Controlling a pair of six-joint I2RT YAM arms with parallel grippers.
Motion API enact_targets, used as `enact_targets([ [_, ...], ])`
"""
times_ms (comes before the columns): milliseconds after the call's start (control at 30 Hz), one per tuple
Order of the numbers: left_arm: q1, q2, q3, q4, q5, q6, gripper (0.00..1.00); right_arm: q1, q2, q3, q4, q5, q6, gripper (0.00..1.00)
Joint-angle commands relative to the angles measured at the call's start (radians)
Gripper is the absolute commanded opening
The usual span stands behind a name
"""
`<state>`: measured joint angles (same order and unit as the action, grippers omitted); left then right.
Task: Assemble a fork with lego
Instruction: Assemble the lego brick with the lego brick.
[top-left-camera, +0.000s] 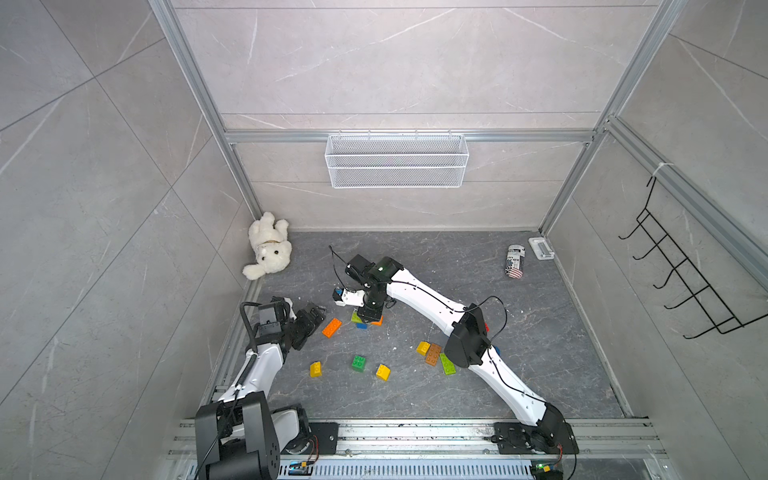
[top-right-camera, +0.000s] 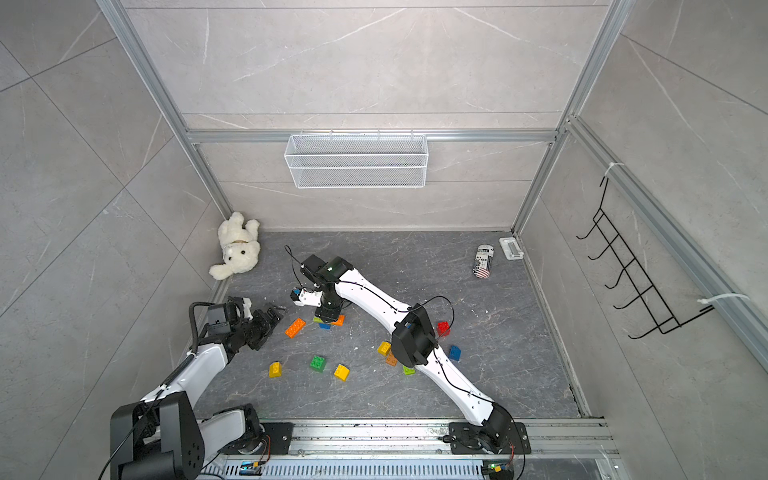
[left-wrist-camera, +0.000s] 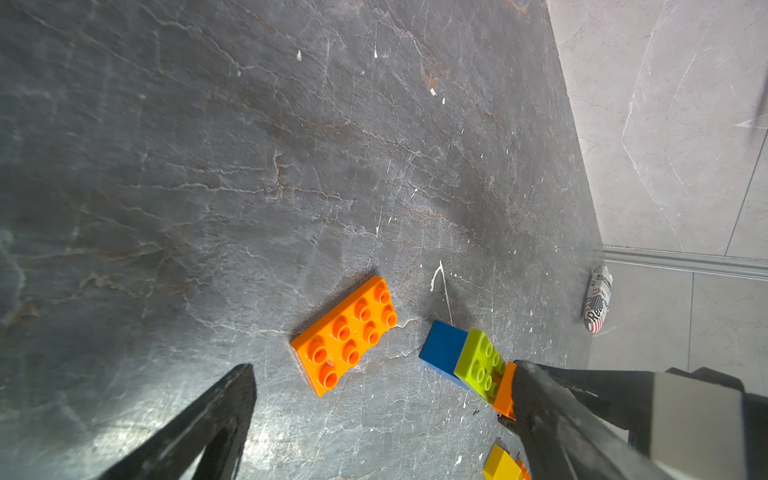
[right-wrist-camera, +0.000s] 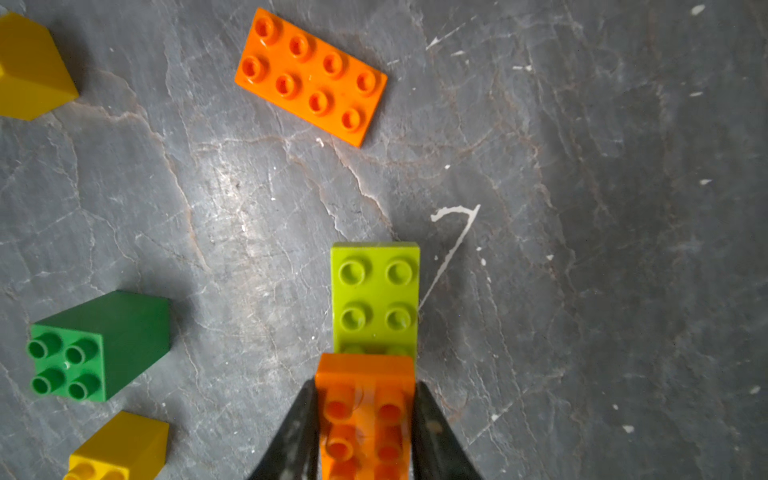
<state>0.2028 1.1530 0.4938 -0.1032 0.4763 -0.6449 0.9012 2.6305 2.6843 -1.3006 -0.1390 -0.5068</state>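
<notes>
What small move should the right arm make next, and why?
Probably press straight down. The right end effector is shut on the orange brick, which overlaps one end of the lime brick, covering its last studs; I cannot tell whether it is fully seated.

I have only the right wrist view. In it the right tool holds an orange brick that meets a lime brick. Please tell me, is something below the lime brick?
Observer: Yes. The left wrist view shows a blue brick under the lime brick, sticking out on one side.
Operator: Thank you. What else is near?
Observer: The left tool stands open beside the orange plate, apart from it.
Operator: Are more bricks outside my view?
Observer: Yes. A top view shows a red brick and, close to it, a second blue brick.
</notes>
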Motion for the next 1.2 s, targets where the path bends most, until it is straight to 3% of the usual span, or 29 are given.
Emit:
enact_targets([
  [0,0.001,0.007,0.008,0.029,0.032,-0.01,0.98,0.005,0.021,0.031,-0.006,-0.017,0.022,0.31],
  [367,-0.058,0.12,0.021,0.188,0.282,-0.077,0.82,-0.039,-0.056,0.044,-0.04,-0.031,0.045,0.3],
  [567,-0.142,0.221,0.059,0.226,0.3,-0.087,0.7,-0.068,-0.162,-0.141,0.034,-0.07,0.055,0.3],
  [667,-0.184,0.264,0.07,0.281,0.303,-0.105,0.69,-0.072,-0.22,-0.25,0.114,-0.104,0.047,0.3],
  [1000,-0.24,0.39,0.117,0.288,0.284,-0.086,0.61,-0.072,-0.131,-0.106,0.049,-0.115,0.042,0.3],
  [1167,-0.243,0.402,0.107,0.311,0.305,-0.087,0.56,-0.073,-0.135,-0.131,0.06,-0.118,0.042,0.3],
])
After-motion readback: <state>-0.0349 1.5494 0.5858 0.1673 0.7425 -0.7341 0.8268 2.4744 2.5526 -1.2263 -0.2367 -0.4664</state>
